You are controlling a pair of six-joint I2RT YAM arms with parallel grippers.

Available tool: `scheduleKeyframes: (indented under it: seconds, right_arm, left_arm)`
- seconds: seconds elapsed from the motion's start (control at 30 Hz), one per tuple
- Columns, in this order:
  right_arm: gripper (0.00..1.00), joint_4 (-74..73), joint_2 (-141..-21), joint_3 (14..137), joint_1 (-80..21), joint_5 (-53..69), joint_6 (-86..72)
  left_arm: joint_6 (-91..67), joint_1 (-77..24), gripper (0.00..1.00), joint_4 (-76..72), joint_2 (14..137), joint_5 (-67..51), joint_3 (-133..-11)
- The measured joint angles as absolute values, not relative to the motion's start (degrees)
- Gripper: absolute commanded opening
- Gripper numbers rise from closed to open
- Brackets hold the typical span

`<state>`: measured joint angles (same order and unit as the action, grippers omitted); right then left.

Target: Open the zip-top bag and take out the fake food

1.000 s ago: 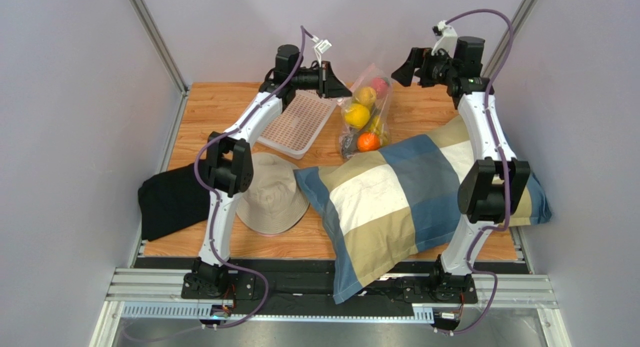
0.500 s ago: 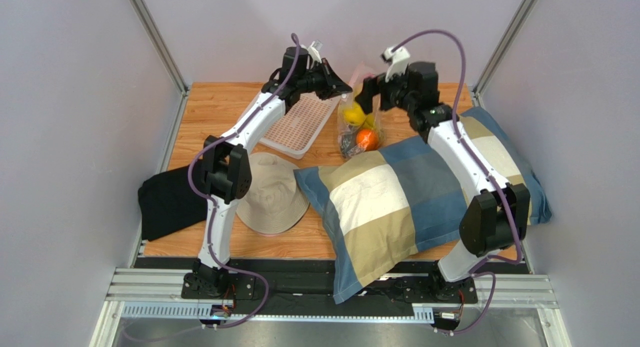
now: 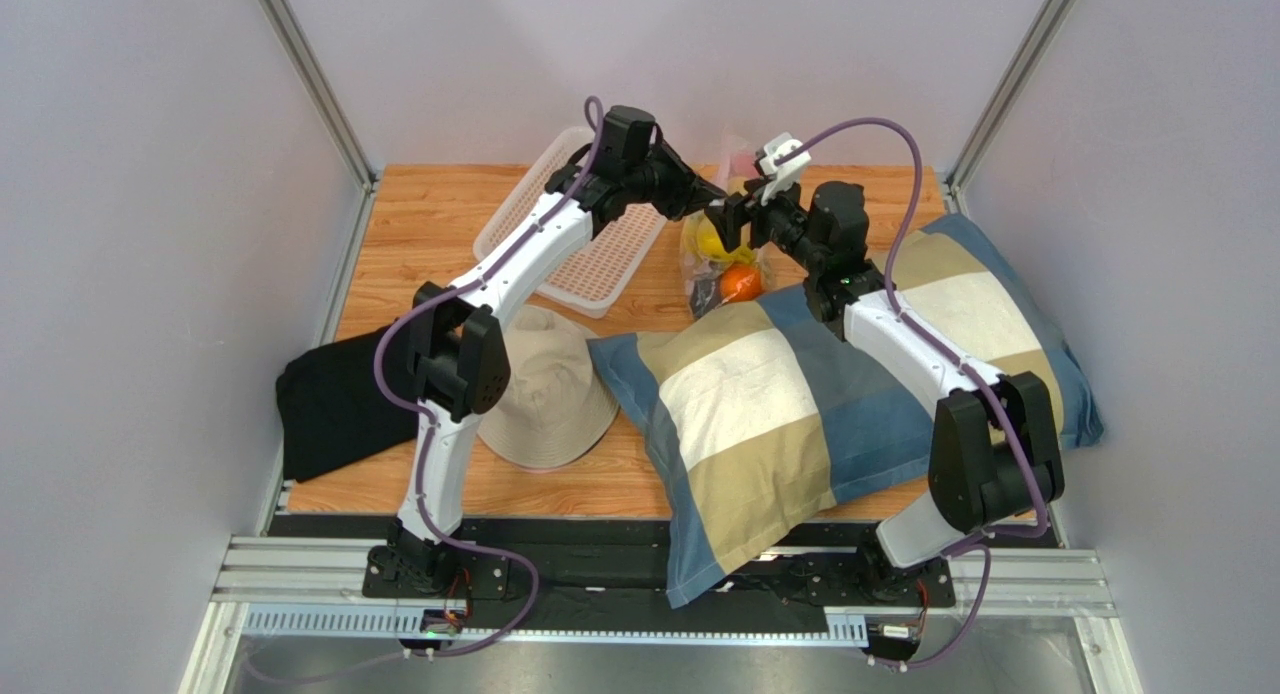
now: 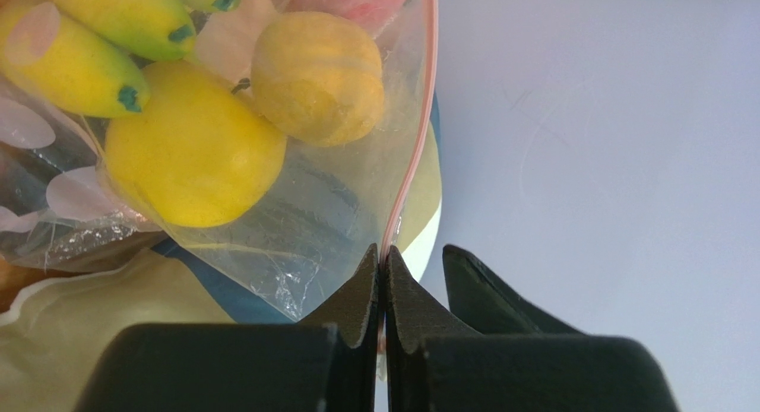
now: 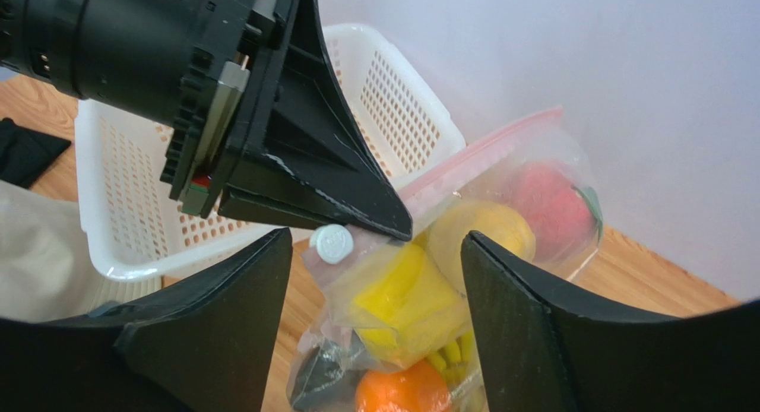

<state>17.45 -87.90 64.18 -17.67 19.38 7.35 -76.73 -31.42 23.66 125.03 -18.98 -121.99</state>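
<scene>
The clear zip-top bag [image 3: 724, 253] hangs upright at the back of the table, lifted by its pink zip strip [image 4: 412, 136]. My left gripper [image 4: 382, 257] is shut on that strip near one corner. Through the plastic I see the fake food: yellow round fruits [image 4: 192, 149], a banana bunch [image 4: 76, 56], a pink fruit [image 5: 544, 198], an orange [image 5: 401, 392] and a grey fish [image 5: 321, 372]. My right gripper [image 5: 376, 238] is open, its fingers either side of the bag's top corner with the white slider [image 5: 332, 244], right under the left gripper [image 5: 294, 145].
A white mesh basket [image 3: 594, 259] lies left of the bag, its far rim raised. A checked pillow [image 3: 781, 394] covers the right half of the table under the right arm. A beige hat [image 3: 549, 387] and black cloth [image 3: 338, 402] lie front left.
The right arm has swung left from the back right corner to the bag, and its jaws have narrowed a little. The left gripper has carried the bag's top slightly to the right.
</scene>
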Motion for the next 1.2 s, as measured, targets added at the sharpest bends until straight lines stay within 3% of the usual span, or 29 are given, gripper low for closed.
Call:
scheduleKeyframes:
  seconds: [0.13,0.43,0.63,0.77,0.8,0.93,1.07,1.1,1.2]
  right_arm:
    - [0.63,23.55,-89.38,62.74,-19.57,17.82,7.38]
    - [0.61,31.03,-89.45,54.22,-20.97,12.29,7.42]
    - [0.48,34.41,-89.49,53.6,-20.97,9.04,7.31]
    - [0.0,36.16,-89.91,53.6,-20.97,8.4,6.94]
    - [0.0,36.32,-90.04,53.6,-20.99,8.43,6.94]
    - [0.0,36.73,-90.32,53.6,-21.19,8.32,6.37]
    - [0.0,36.97,-90.32,53.41,-21.19,7.92,6.26]
    - [0.0,37.01,-90.32,53.36,-21.19,7.94,6.26]
    - [0.0,37.1,-90.35,53.36,-21.19,8.01,6.26]
  left_arm:
    - [-80.12,-31.38,0.0,24.86,124.79,-17.72,-121.99]
    - [-83.35,-31.73,0.0,25.63,124.18,-15.66,-121.99]
    - [-83.94,-32.23,0.0,25.8,124.16,-14.63,-121.99]
    - [-84.18,-32.73,0.0,25.98,124.16,-14.06,-121.99]
    - [-84.23,-32.84,0.0,26.0,124.16,-13.78,-121.99]
    - [-83.4,-32.93,0.34,26.7,124.16,-13.32,-122.26]
    - [-79.75,-33.12,0.38,32.51,124.16,-12.95,-125.89]
    - [-78.96,-33.28,0.47,33.01,123.74,-12.86,-126.61]
    - [-77.21,-33.8,0.46,34.85,121.78,-12.14,-126.41]
